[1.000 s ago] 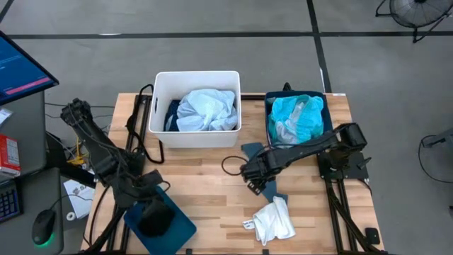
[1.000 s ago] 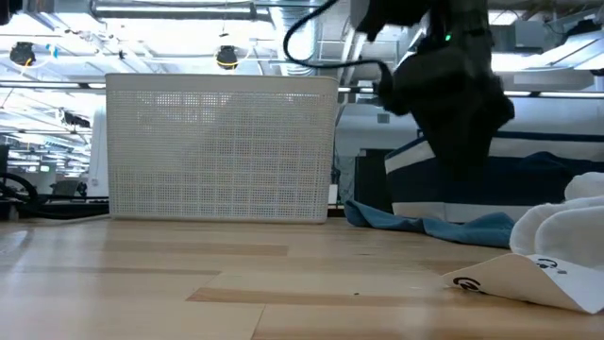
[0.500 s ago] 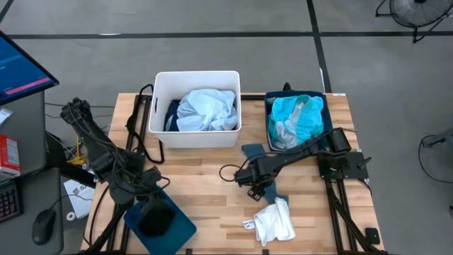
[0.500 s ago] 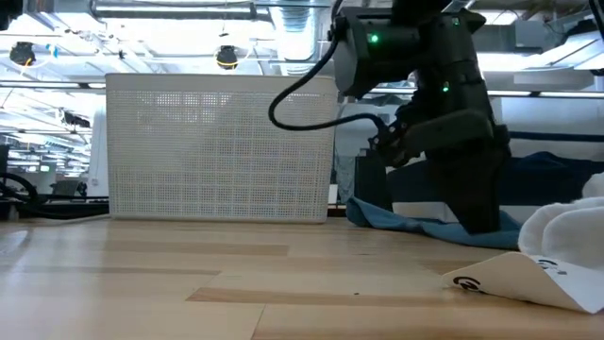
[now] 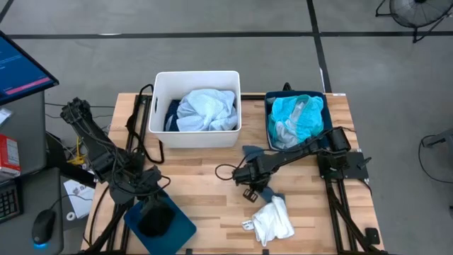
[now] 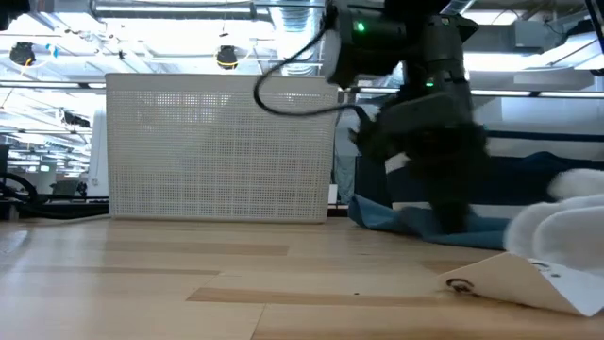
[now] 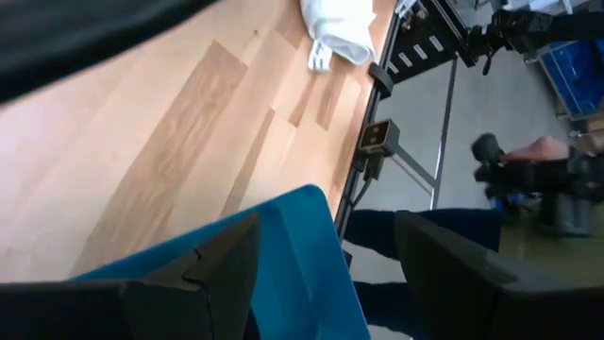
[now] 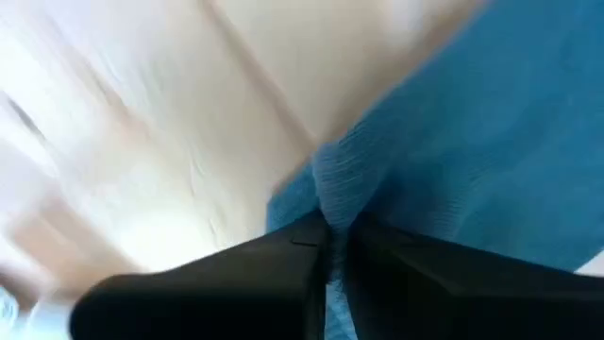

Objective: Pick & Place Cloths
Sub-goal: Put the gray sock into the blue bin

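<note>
One right hand [image 5: 252,188] has pinched its fingers together on the slate-blue cloth [image 8: 472,161], shifting leftward since before.

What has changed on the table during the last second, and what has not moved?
The right gripper has come down toward the front of the table onto the slate-blue cloth, and its fingers now pinch a fold of it. The white cloth and both bins' contents stayed put; the left gripper moved only slightly.

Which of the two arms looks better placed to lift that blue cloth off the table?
The right. Its gripper is shut on a fold of the slate-blue cloth mid-table, just in front of the teal tub. The left gripper hangs open at the table's near left corner, far from it.
</note>
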You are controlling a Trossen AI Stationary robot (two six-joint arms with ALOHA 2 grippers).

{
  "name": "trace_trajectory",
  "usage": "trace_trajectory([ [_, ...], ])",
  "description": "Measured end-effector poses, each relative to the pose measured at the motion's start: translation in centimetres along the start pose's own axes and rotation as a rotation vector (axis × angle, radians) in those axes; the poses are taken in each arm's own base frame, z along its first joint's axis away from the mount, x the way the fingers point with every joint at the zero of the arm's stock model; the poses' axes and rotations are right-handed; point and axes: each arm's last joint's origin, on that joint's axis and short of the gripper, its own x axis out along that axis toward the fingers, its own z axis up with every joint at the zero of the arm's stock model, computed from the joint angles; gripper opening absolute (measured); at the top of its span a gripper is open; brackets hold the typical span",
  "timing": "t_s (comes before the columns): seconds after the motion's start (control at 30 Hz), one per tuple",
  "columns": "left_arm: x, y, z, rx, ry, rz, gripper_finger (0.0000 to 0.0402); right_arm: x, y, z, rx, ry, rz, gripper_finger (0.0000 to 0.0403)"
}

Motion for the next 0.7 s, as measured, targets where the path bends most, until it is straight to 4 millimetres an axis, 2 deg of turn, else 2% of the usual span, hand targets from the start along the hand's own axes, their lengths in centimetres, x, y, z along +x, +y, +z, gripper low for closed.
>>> trace_trajectory([
  [0.13, 0.0, 0.0, 0.1, 0.040, -0.023, 0.002, 0.0227, -2.4, 0.5, 0.2, -0.051, -0.164, -0.013, 0.0008],
  [0.3, 0.0, -0.2, 0.5, 0.116, -0.138, 0.019, 0.0227, -7.9, 0.0, -0.4, -0.058, -0.305, 0.086, 0.0005],
  [0.47, -0.2, -0.3, 1.4, 0.243, -0.384, 0.100, 0.0227, -13.2, -1.1, -1.4, -0.060, -0.461, 0.169, 0.0003],
  [0.57, -0.3, -0.5, 2.2, 0.322, -0.526, 0.167, 0.0230, -15.2, -1.7, -2.0, -0.057, -0.511, 0.205, 0.0002],
  [0.7, -0.1, -0.9, 3.9, 0.430, -0.608, 0.215, 0.0248, -17.6, -2.0, -2.7, -0.090, -0.580, 0.245, 0.0001],
])
